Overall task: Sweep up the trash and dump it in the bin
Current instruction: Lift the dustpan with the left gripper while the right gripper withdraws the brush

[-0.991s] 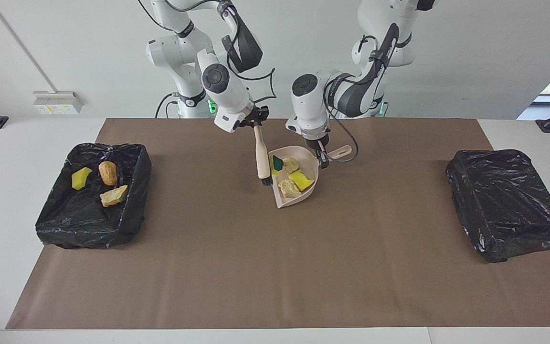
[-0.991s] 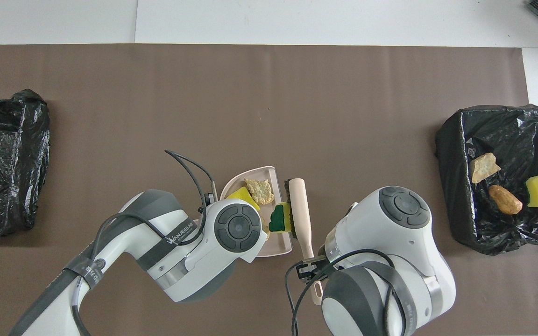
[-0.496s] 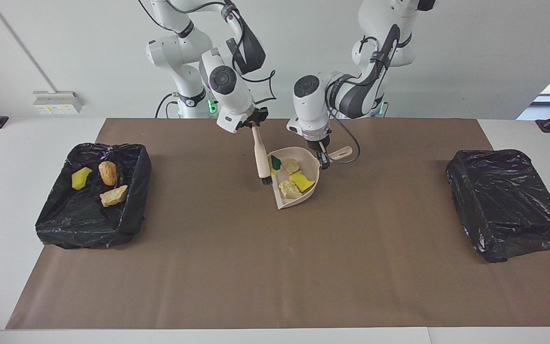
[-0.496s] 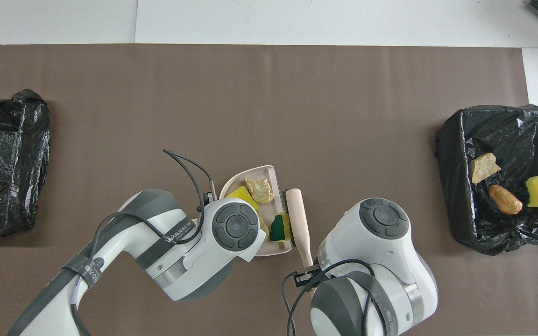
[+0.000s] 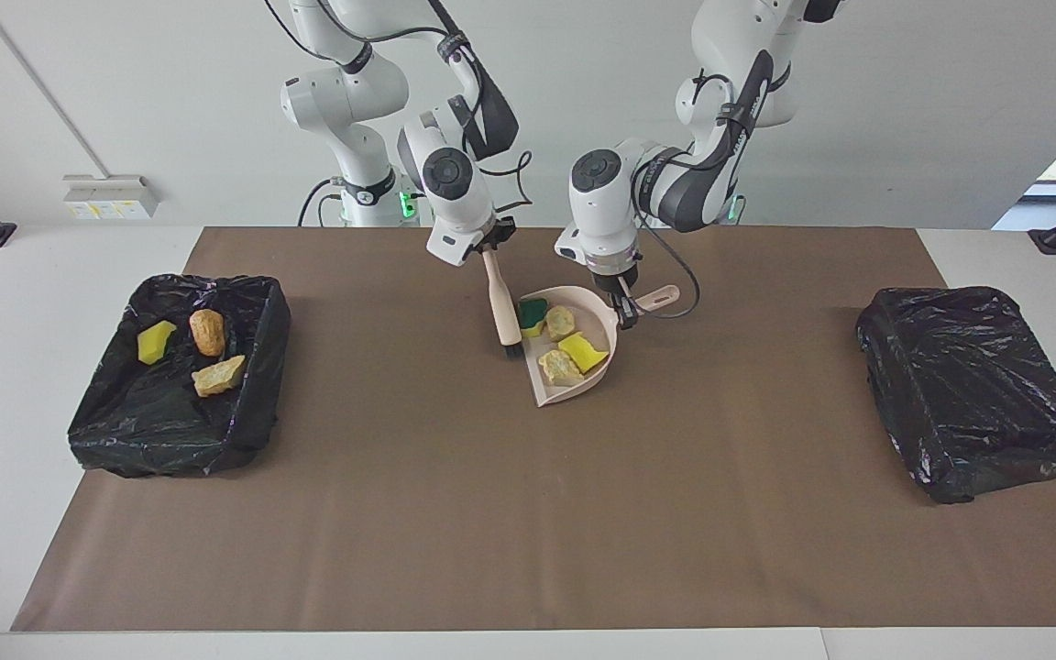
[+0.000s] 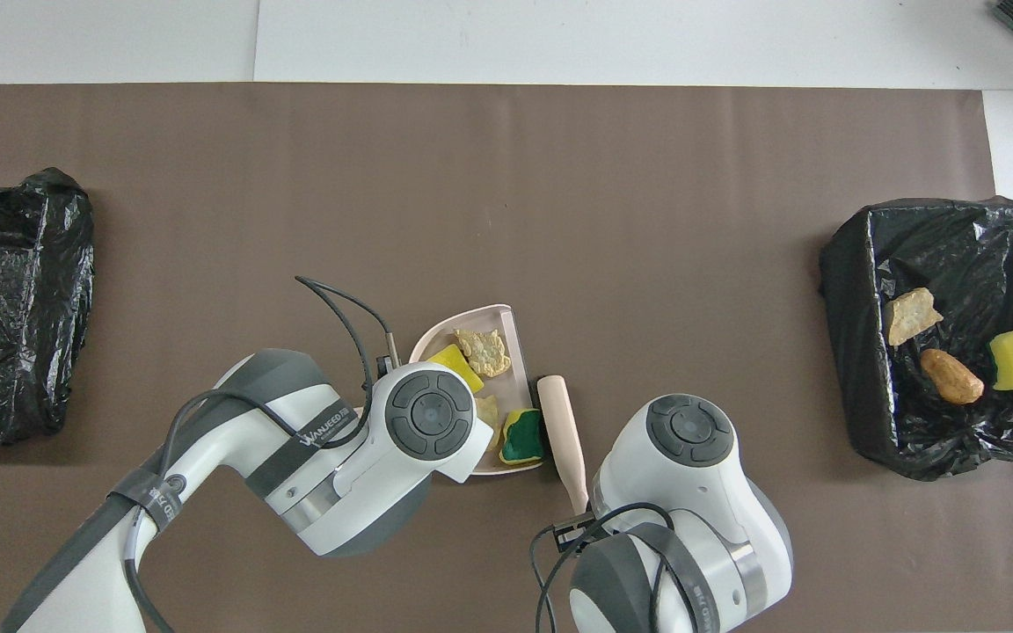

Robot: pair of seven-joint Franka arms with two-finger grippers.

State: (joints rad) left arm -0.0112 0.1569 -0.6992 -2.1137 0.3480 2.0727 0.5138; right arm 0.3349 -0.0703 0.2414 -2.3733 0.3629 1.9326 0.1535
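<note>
From across the table, the pale pink dustpan (image 5: 577,353) sits on the brown mat (image 5: 528,513) near its middle, close to the robots' edge. Four scraps of trash lie in it: a green-topped sponge piece (image 5: 533,314) at the pan's 11 o'clock, a tan chunk (image 5: 561,322) beside it, a yellow sponge piece (image 5: 582,351) in the middle and another tan chunk (image 5: 559,367) at 6 o'clock. The left gripper (image 5: 624,312) is clamped shut on the pan's handle (image 5: 659,297) at the pan's 2 o'clock. The right gripper (image 5: 489,246) is closed tight on the top of the beige-handled brush (image 5: 501,304), which slants low over the mat, its dark bristles down at the pan's open side, at its 9 o'clock. At the right arm's end of the table a black-lined bin (image 5: 181,374) holds three more scraps: a yellow sponge piece (image 5: 155,342), a golden-brown chunk (image 5: 208,332) and a tan chunk (image 5: 218,375). At the left arm's end lies a second black-lined bin (image 5: 973,390). From overhead, the left arm's wrist covers the dustpan's (image 6: 506,321) handle end, and the green-topped piece (image 6: 521,437) shows at the pan's 5 o'clock, just beside the brush (image 6: 562,440). The right arm's wrist hides the brush's upper end. The bin with the three scraps (image 6: 942,330) sits at 3 o'clock of the pan, well apart.
</note>
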